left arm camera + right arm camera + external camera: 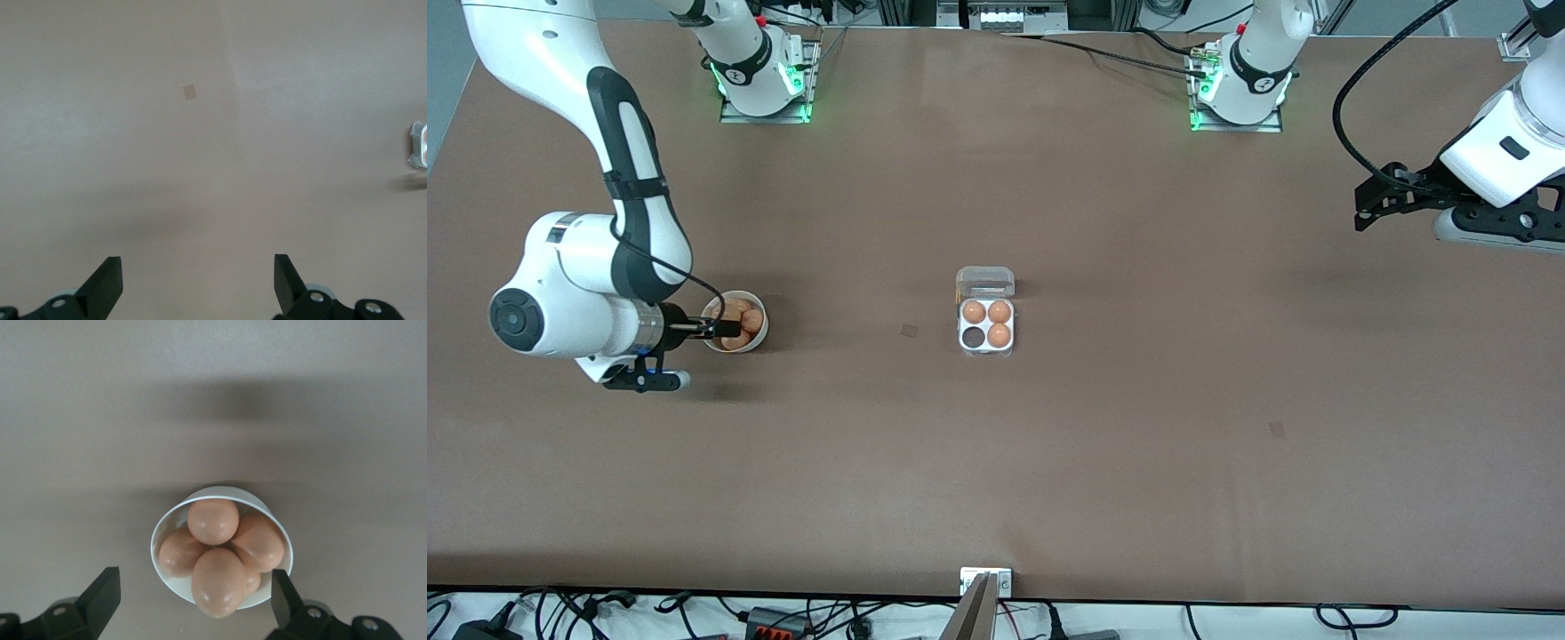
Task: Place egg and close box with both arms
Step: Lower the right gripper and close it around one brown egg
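Observation:
The box (987, 348) sits mid-table with its clear lid (985, 283) swung open. Three brown eggs (1000, 311) fill its cells and one cell (970, 338) is dark and empty. My right gripper (720, 330) hangs open just over the white bowl (758, 340), which holds several eggs. In the right wrist view the eggs (213, 520) lie piled in the bowl (220, 490) between the spread fingers of the right gripper (192, 581), which holds nothing. My left gripper (1360, 209) waits open and empty over bare table at the left arm's end (198, 270); the box's edge (418, 143) just shows.
Two small tape squares mark the brown table, one (909, 331) between bowl and box, another (1276, 429) nearer the front camera toward the left arm's end. A metal bracket (985, 582) sits at the table's front edge.

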`<action>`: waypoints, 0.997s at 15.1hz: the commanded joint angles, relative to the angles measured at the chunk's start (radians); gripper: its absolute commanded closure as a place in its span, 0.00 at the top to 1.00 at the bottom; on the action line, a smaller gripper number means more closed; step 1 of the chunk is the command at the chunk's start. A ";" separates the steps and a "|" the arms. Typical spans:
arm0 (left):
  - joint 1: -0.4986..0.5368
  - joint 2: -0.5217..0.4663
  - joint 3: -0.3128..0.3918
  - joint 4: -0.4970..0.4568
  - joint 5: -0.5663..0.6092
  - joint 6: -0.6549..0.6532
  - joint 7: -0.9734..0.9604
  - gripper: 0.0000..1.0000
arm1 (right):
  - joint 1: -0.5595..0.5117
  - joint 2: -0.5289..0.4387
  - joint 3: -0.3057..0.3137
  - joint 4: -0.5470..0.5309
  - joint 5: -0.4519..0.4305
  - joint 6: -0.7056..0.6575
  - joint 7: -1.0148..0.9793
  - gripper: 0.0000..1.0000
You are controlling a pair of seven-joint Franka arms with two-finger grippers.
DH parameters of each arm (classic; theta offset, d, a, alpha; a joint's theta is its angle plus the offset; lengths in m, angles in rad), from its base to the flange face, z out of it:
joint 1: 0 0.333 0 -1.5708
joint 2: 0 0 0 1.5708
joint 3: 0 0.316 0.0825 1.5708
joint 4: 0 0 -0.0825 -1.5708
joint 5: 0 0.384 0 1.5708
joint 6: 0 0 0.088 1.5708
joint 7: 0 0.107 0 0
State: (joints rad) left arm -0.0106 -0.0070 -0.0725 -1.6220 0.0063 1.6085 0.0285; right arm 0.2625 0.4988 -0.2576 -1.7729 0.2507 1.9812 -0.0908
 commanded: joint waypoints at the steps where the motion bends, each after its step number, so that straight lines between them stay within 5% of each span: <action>1: 0.004 -0.002 0.000 0.018 0.003 -0.021 0.019 1.00 | 0.015 -0.065 -0.008 -0.086 -0.030 0.027 -0.006 1.00; 14: 0.009 -0.002 0.000 0.018 0.003 -0.021 0.021 1.00 | 0.007 -0.077 -0.009 -0.168 -0.076 0.103 -0.006 1.00; 15: 0.008 -0.002 -0.001 0.018 0.003 -0.021 0.014 1.00 | 0.006 -0.075 -0.009 -0.168 -0.076 0.107 -0.006 0.94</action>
State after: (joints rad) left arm -0.0076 -0.0070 -0.0714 -1.6220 0.0063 1.6074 0.0285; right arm 0.2672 0.4501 -0.2634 -1.9085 0.1885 2.0634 -0.0909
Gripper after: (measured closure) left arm 0.000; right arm 0.004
